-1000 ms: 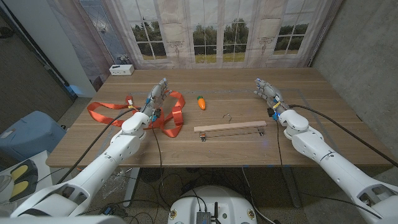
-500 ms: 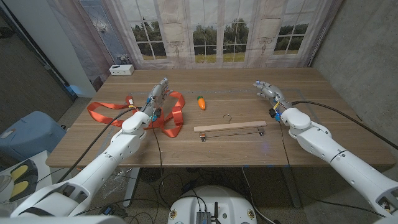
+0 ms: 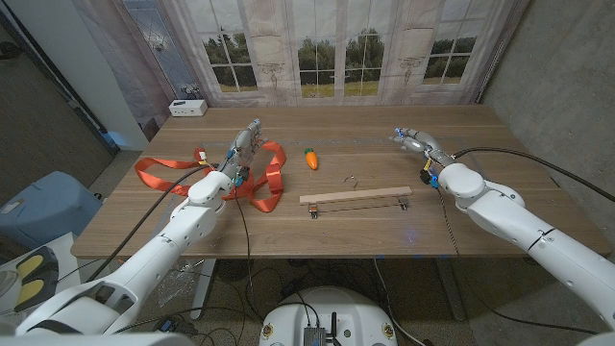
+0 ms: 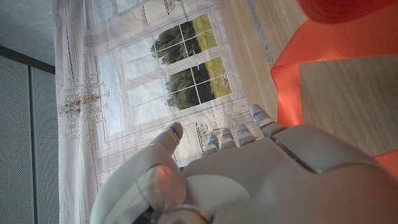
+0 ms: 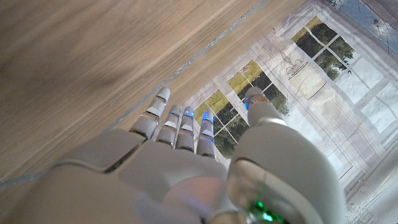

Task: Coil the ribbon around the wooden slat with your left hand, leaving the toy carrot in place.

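Head view: left hand (image 3: 245, 142) hovers above the orange ribbon (image 3: 264, 183), fingers spread, holding nothing; right hand (image 3: 415, 142) likewise spread and unladen, right of the wooden slat (image 3: 355, 196).

Glossy orange cloth ribbon (image 3: 264, 183) lies on the matt wooden table (image 3: 365, 226).
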`<state>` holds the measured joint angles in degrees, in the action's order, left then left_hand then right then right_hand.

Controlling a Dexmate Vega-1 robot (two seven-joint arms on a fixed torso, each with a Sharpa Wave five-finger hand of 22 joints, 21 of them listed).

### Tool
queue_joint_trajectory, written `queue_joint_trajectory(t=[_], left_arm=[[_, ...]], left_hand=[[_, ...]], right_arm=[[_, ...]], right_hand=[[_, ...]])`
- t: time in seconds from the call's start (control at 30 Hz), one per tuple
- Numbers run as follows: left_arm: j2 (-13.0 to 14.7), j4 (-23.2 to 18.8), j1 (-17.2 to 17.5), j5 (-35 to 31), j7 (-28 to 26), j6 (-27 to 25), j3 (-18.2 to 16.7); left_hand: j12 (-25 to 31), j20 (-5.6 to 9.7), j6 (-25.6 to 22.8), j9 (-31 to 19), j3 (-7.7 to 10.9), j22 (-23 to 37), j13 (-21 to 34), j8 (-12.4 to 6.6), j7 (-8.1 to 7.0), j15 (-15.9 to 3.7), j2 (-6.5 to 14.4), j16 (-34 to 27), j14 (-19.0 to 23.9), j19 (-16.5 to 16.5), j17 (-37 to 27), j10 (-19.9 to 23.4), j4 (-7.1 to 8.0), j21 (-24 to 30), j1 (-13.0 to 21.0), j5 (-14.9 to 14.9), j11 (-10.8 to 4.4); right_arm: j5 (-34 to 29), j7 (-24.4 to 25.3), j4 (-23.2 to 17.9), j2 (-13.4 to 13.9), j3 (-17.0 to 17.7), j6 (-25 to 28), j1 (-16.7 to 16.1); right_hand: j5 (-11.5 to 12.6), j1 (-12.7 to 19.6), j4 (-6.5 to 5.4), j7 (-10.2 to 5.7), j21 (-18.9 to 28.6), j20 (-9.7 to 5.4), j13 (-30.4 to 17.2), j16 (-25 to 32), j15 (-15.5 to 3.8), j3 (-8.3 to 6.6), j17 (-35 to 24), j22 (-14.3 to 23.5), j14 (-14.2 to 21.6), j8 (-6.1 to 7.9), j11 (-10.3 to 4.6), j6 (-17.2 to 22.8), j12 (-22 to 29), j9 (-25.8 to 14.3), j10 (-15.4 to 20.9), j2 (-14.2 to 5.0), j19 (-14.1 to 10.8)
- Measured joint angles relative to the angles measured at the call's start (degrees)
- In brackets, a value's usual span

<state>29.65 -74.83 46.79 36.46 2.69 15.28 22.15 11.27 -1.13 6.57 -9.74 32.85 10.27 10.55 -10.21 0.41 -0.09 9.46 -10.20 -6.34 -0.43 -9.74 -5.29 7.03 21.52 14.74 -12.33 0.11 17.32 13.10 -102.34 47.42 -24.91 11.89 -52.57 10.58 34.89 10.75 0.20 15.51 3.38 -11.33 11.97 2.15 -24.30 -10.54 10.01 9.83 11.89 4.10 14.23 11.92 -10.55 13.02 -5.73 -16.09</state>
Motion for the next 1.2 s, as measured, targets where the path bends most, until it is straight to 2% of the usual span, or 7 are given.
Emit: queue_joint_trajectory(t=[0.77, 0.87, 0.9, 1.2], left_arm=[[1.5, -5.6, 3.2, -0.7, -2.4, -0.9, 0.0], [2.1, -7.2, 4.3, -0.8, -2.9, -1.0, -0.2], [2.2, -7.5, 4.5, -0.9, -3.0, -1.0, -0.2], [3.2, -10.9, 7.1, -1.0, -4.0, -1.0, -0.6]], left_hand=[[0.0, -0.31, -0.3, 0.0, 0.00, 0.0, 0.0, 0.00, 0.32, 0.30, 0.0, 0.0, 0.3, 0.3, 0.0, 0.3, 0.00, -0.3, 0.0, 0.0, 0.31], [0.0, -0.31, -0.3, 0.0, 0.00, 0.0, 0.0, 0.00, 0.32, 0.30, 0.0, 0.0, 0.3, 0.3, 0.0, 0.3, 0.00, -0.3, 0.0, 0.0, 0.31], [0.0, -0.30, -0.3, 0.0, 0.00, 0.0, 0.0, 0.00, 0.32, 0.30, 0.0, 0.0, 0.3, 0.3, 0.0, 0.3, 0.00, -0.3, 0.0, 0.0, 0.31], [0.0, -0.30, -0.3, 0.0, 0.00, 0.0, 0.0, 0.00, 0.32, 0.30, 0.0, 0.0, 0.3, 0.3, 0.0, 0.3, 0.00, -0.6, 0.0, 0.0, 0.31]], right_arm=[[-9.0, -1.0, -13.3, 8.1, -2.3, 14.1, -1.3], [-10.7, -1.2, -13.6, 8.2, -2.4, 16.3, -1.4], [-11.1, -1.2, -15.8, 9.5, -2.7, 16.8, -2.0], [-14.4, -1.3, -20.3, 11.8, -3.1, 21.3, -3.5]], right_hand=[[0.0, 2.7, -0.24, 0.08, -0.3, 0.19, -0.3, 0.0, -0.77, -0.23, 0.0, 0.0, 1.2, 0.00, -1.02, 1.7, 0.4, 0.0, 1.6, 1.49, -0.8], [0.0, 2.7, -0.24, 0.10, -0.3, 0.10, -0.3, 0.0, -0.82, -0.22, 0.0, 0.0, 1.2, 0.00, -1.02, 1.7, 0.4, 0.0, 1.6, 1.49, -1.3], [0.0, 2.7, -0.24, -0.12, -0.5, 0.10, -0.3, 0.0, -0.82, -0.22, 0.0, 0.0, 1.2, 0.00, -1.02, 2.0, 0.4, 0.0, 1.6, 1.50, -1.3], [0.0, 3.8, -0.48, -0.18, -0.5, 0.14, -0.3, 0.1, -1.55, -0.46, 0.0, 0.0, 2.0, 0.23, -1.51, 3.1, 0.4, 0.0, 2.1, 1.93, -1.8]])
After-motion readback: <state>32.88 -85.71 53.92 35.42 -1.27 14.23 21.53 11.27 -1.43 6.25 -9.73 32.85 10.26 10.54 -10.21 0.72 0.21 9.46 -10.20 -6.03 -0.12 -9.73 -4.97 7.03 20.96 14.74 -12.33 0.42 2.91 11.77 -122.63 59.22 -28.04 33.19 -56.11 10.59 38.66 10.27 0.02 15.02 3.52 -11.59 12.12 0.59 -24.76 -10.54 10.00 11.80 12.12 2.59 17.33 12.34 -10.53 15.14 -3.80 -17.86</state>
